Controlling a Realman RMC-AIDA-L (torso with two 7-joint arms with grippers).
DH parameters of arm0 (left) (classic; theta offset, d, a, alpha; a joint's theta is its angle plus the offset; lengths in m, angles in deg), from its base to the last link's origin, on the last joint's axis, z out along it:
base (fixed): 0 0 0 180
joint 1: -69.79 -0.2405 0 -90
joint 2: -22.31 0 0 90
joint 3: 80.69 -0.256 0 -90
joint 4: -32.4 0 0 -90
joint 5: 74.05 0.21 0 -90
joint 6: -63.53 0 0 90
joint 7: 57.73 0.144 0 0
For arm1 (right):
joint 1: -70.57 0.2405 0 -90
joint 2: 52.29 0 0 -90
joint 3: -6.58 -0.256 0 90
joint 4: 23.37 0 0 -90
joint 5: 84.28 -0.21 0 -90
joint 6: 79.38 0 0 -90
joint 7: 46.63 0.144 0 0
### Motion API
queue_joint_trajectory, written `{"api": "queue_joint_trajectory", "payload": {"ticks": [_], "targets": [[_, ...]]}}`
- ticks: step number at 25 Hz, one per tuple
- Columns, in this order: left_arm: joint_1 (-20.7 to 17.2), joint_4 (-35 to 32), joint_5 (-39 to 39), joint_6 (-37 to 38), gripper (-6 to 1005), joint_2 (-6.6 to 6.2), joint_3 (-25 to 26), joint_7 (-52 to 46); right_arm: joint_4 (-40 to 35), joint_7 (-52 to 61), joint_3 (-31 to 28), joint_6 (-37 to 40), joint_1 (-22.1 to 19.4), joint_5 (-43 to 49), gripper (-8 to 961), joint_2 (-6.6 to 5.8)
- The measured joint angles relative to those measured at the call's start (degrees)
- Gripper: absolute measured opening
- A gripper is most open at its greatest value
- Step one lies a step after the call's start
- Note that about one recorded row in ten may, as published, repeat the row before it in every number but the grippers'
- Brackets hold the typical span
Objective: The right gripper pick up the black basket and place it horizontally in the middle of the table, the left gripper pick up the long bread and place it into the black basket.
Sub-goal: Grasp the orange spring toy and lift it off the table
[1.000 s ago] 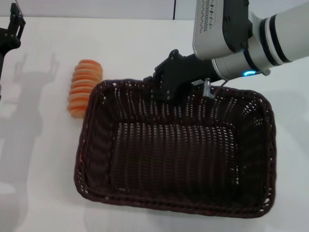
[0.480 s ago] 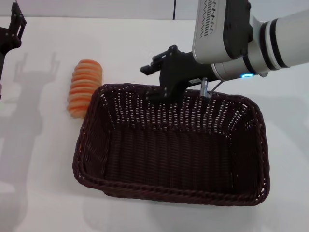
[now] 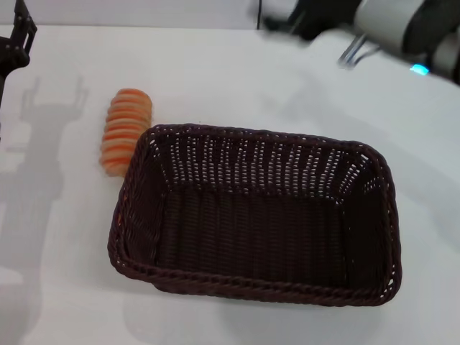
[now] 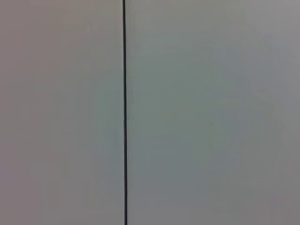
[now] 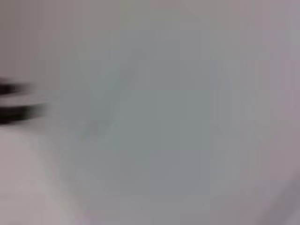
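Note:
The black basket point(image 3: 253, 134) lies lengthwise across the middle of the white table point(image 3: 208, 72) in the head view, flat and empty. The long bread point(image 3: 124, 131), striped orange and tan, lies on the table against the basket's far left corner. My right gripper point(image 3: 291, 17) is a blurred dark shape at the far right, well above and behind the basket, holding nothing. My left gripper point(image 3: 17, 42) is at the far left edge, apart from the bread; its shadow on the table shows two fingers spread. The left wrist view shows a pale surface with a dark vertical seam, the right one a pale surface with two dark blurred shapes at its left edge.
The table's back edge meets a pale wall with a dark vertical seam point(image 3: 259, 14). The right arm's white-grey body point(image 3: 402, 25) hangs over the far right corner. Bare tabletop lies left of and in front of the basket.
My right gripper has let go of the basket's far rim and pulled up and away to the far right. The basket has settled flat on the table. The left arm has not moved.

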Motion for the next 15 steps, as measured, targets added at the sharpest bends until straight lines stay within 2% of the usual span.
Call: {"api": "queue_joint_trajectory", "payload": {"ticks": [2, 5, 8, 11, 12, 13, 15], "targets": [[0.45, 0.05, 0.07, 0.0, 778, -0.06, 0.06, 0.28, -0.1, -0.14, 4.43, -18.25, -3.9, -0.48, 750, -0.17], [1.55, 0.1, 0.3, -0.01, 778, -0.29, -0.23, 0.58, 3.2, 4.24, 10.26, -38.93, -7.19, 0.34, 835, -0.19], [2.49, 0.28, 0.46, -0.26, 778, -0.49, -0.44, 0.38, 9.53, 17.75, 15.12, -57.77, -10.35, 4.62, 833, -0.29], [2.44, 3.18, 2.04, -3.34, 778, -0.77, -0.63, -0.03, 15.34, 34.68, 16.77, -67.24, -14.61, 11.7, 831, -0.35], [2.02, 5.17, 3.01, -5.63, 778, -1.02, -0.56, -0.17, 19.43, 44.46, 17.09, -70.39, -17.26, 15.83, 831, -0.38], [1.4, 7.64, 4.09, -8.8, 778, -1.36, -0.45, -0.32, 19.43, 44.46, 17.09, -70.39, -17.26, 15.83, 831, -0.38], [-0.42, 14.69, 6.7, -17.5, 778, -2.46, -0.15, -0.47, 24.12, 52.41, 17.57, -74.01, -19.03, 18.67, 832, -0.37]]}}
